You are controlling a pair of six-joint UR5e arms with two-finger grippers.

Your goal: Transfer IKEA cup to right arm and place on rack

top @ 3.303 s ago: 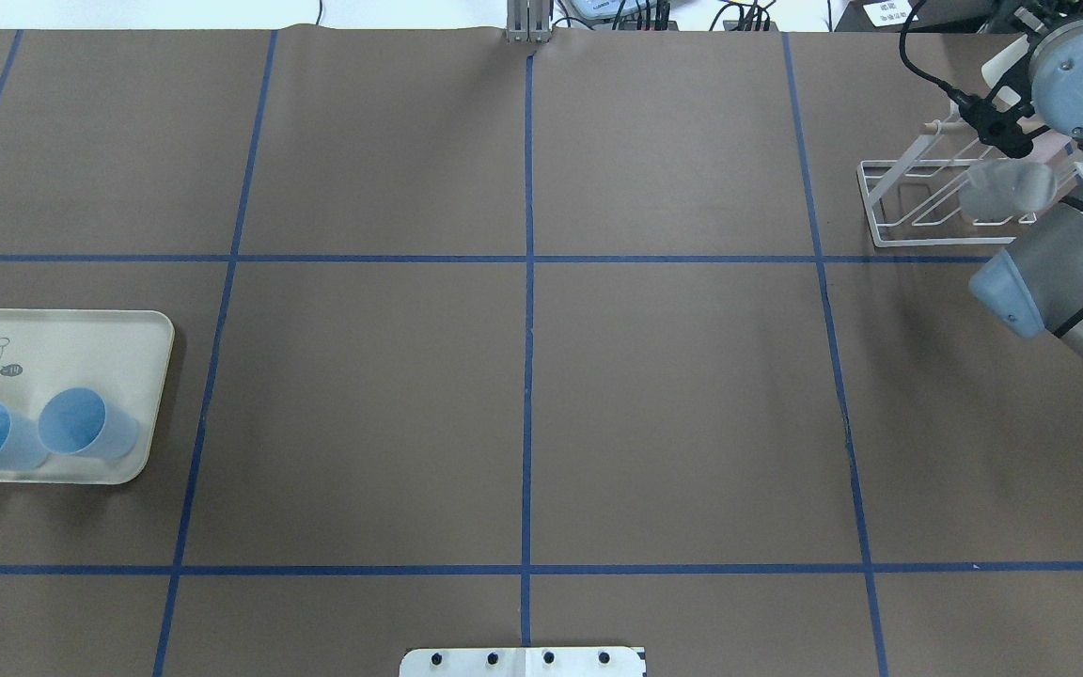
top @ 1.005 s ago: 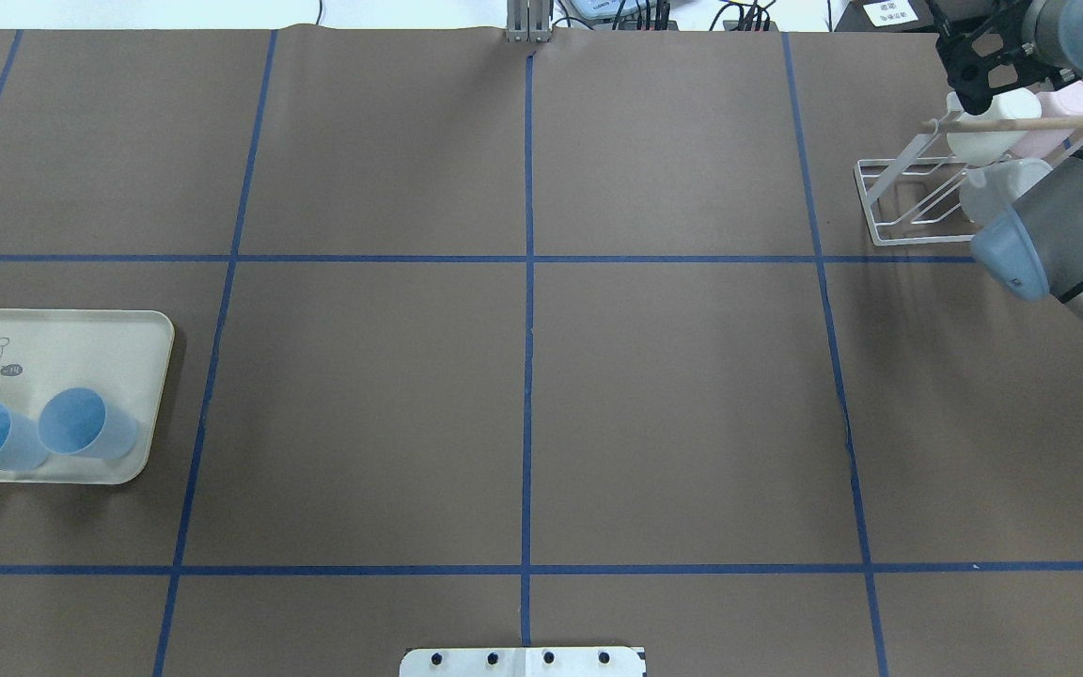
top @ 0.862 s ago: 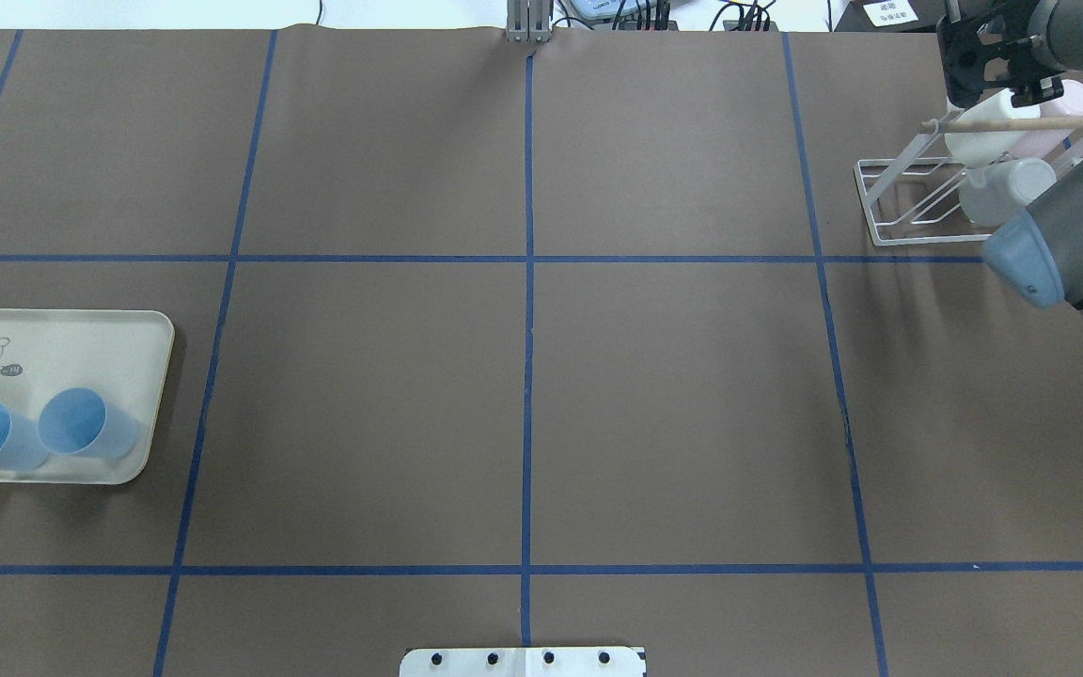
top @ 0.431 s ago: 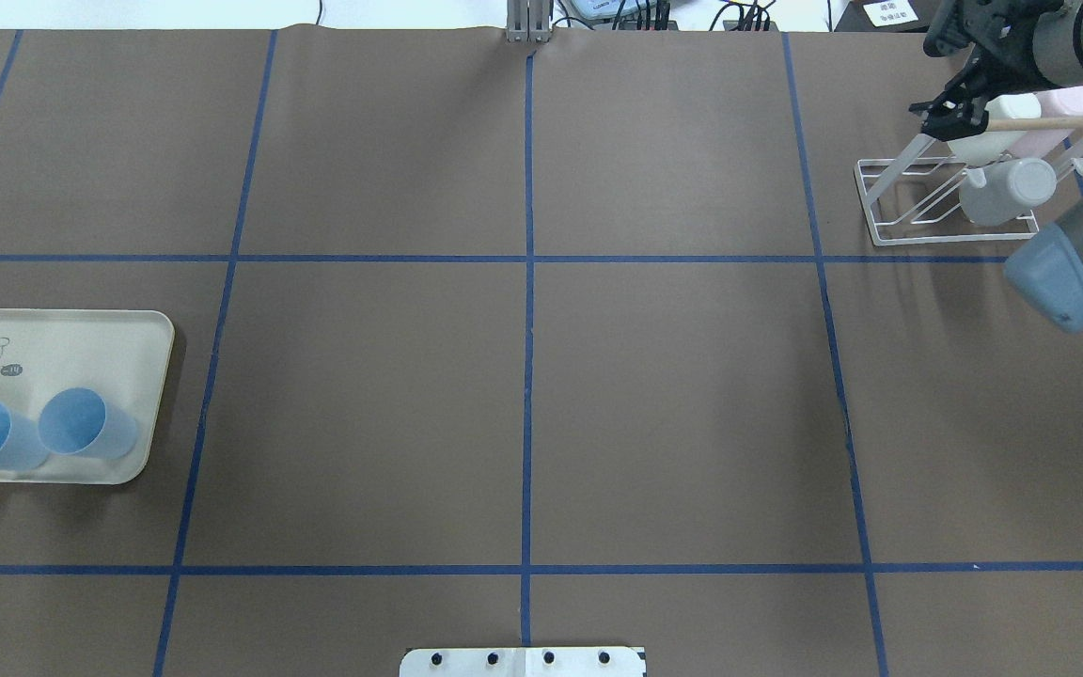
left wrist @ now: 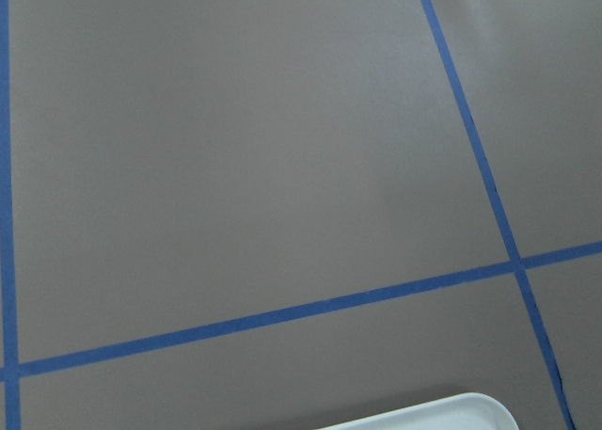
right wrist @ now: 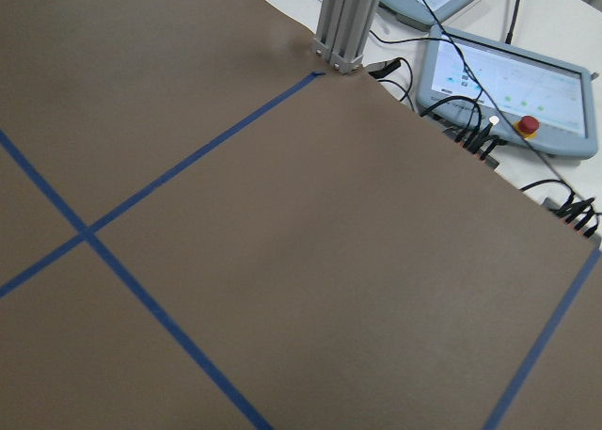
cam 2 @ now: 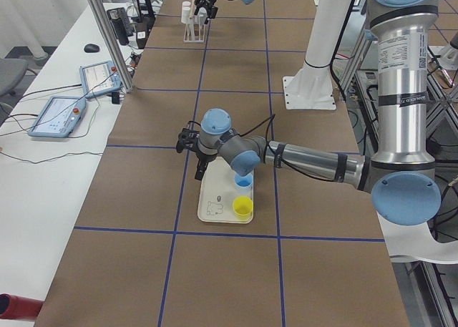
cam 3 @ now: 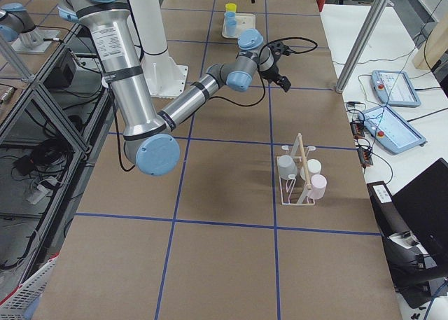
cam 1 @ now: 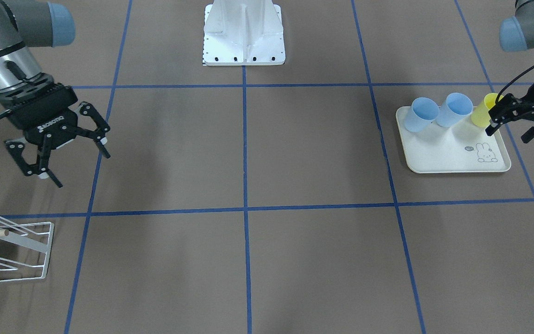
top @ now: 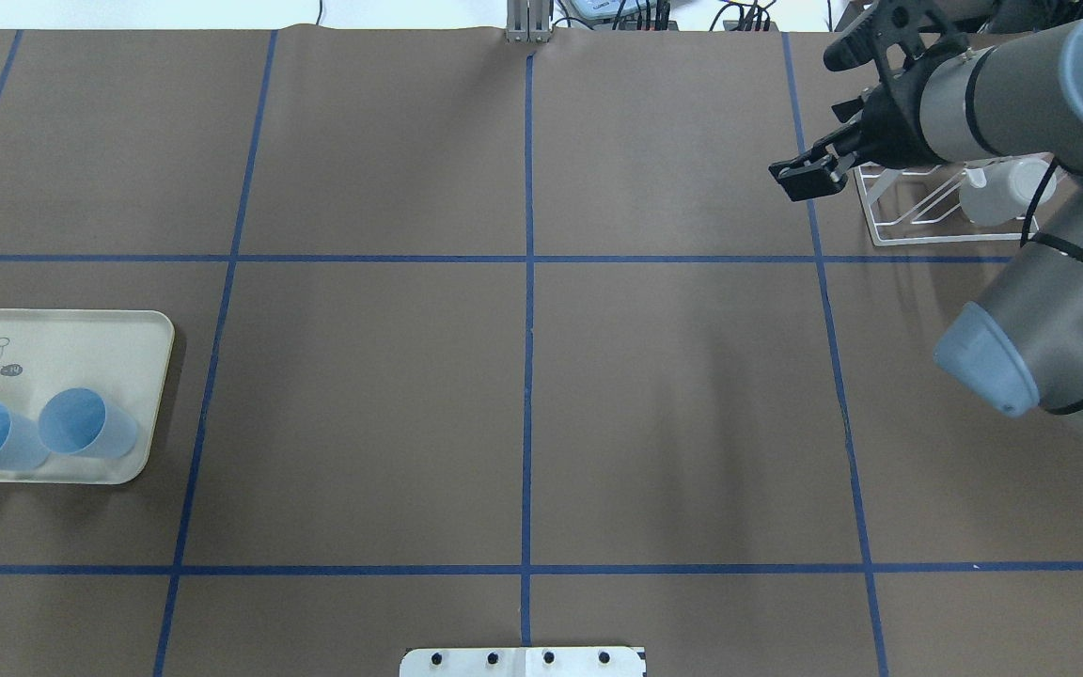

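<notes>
We see the left pincer (cam 1: 508, 132) gaping empty well above the tray, not yet at the yellow cup (cam 1: 482, 111), the right pincer (cam 1: 79, 167) spread wide and bare; the cup looks like light, slick, thin-walled plastic, so we'd pinch gently mid-wall.

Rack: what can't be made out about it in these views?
Overhead: the right arm covers the top of the rack; only one pale cup shows.
Front-facing: the frame's left edge cuts the rack off, its cups mostly out.
Exterior left: too far and small to count cups.
</notes>
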